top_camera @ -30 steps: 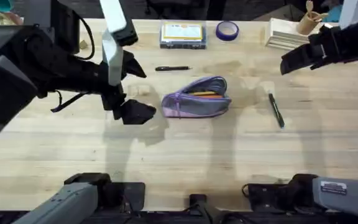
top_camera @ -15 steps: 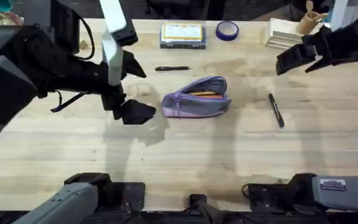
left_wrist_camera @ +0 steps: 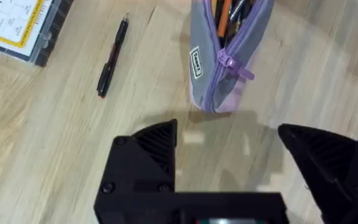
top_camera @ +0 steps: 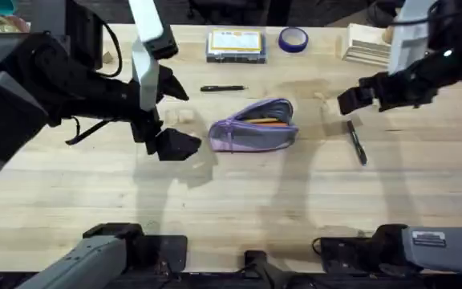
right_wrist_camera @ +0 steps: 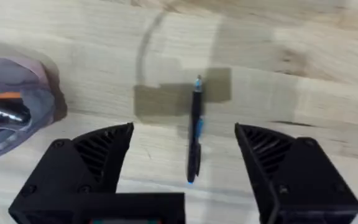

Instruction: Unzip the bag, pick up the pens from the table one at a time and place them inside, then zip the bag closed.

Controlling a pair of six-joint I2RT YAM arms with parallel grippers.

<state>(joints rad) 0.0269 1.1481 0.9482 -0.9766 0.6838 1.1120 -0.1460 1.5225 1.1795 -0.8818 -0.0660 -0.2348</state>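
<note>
Right claw [top_camera: 353,98] now lower, spread over a pen [top_camera: 357,143] on pale plank table [top_camera: 239,193]; left claw [top_camera: 169,112] spread

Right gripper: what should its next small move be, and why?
Probably straight down onto the pen. The right gripper is open, and in its wrist view the pen lies on the table between its fingers, untouched. The bag is already unzipped, ready to receive it.

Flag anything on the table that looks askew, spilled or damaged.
Nothing stands out. The bag lies unzipped with pens inside, intact. Two pens lie loose on the table, one beyond the bag, one under the open right gripper. Nothing is spilled or broken.
</note>
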